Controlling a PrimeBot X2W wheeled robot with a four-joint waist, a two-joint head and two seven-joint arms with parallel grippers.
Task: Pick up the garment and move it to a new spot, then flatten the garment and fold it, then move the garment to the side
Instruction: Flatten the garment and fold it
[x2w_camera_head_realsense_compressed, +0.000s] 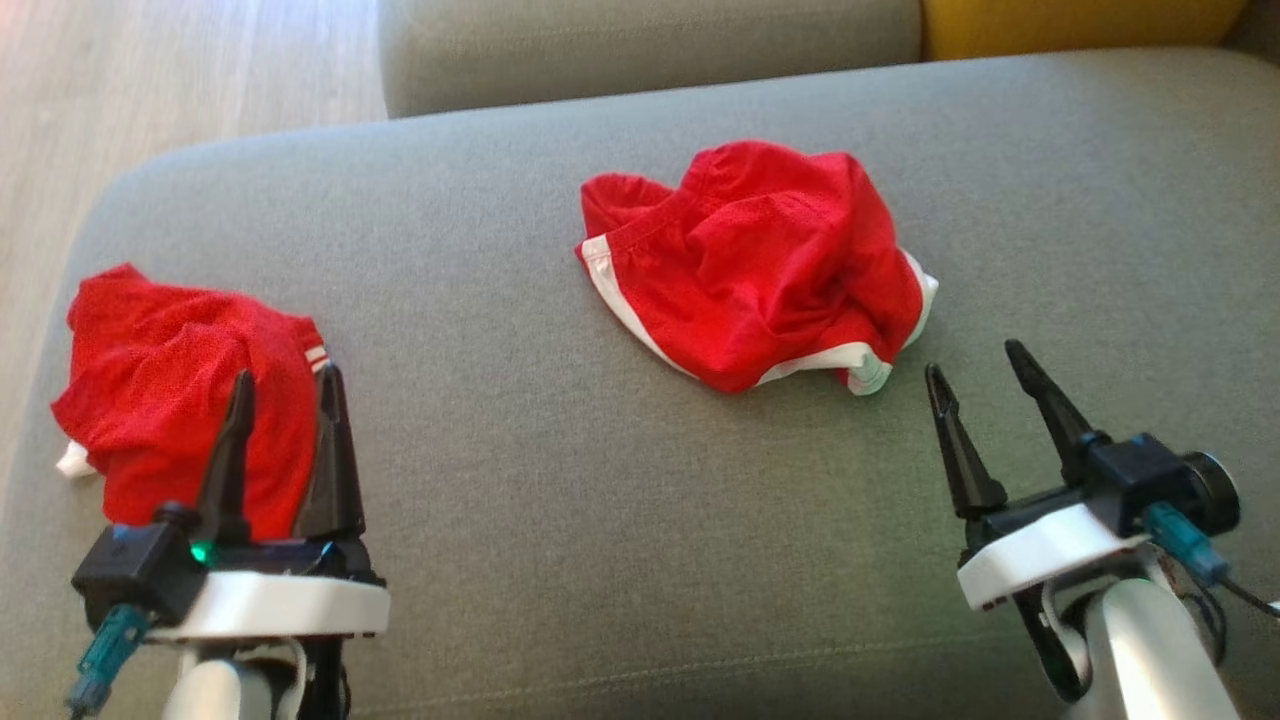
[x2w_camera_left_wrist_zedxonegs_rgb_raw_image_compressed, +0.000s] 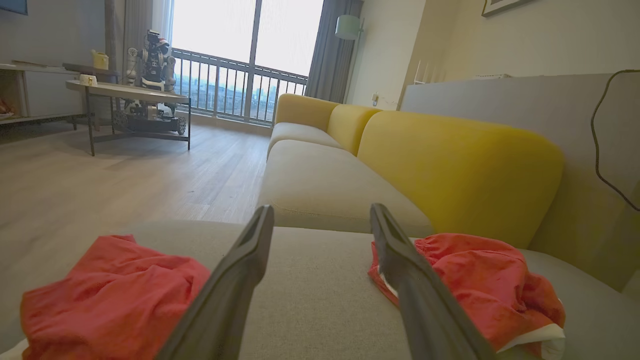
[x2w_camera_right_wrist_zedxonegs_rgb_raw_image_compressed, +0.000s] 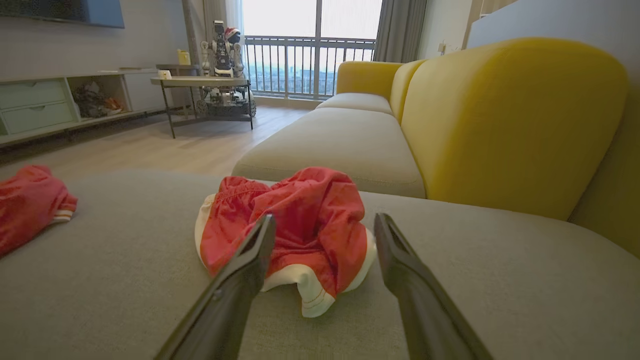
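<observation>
Grey cushion (x2w_camera_head_realsense_compressed: 600, 550); red garment (x2w_camera_head_realsense_compressed: 760, 260) crumpled, perhaps shorts.

Both arms reach out over the grey seat cushion (x2w_camera_head_realsense_compressed: 600, 520), coming in from its near edge. The left forearm (x2w_camera_head_realsense_compressed: 215, 695) rises by the near left corner, and the left gripper (x2w_camera_head_realsense_compressed: 287, 372) points straight away from the robot, its two dark fingers standing wide apart and nearly parallel. A green light (x2w_camera_head_realsense_compressed: 203, 551) glows on its wrist block. The right forearm (x2w_camera_head_realsense_compressed: 1150, 640) comes up toward the near right end. The right gripper (x2w_camera_head_realsense_compressed: 973, 357) is spread just as wide, its fingers leaning a little to the left and the wrist rolled slightly outward.
</observation>
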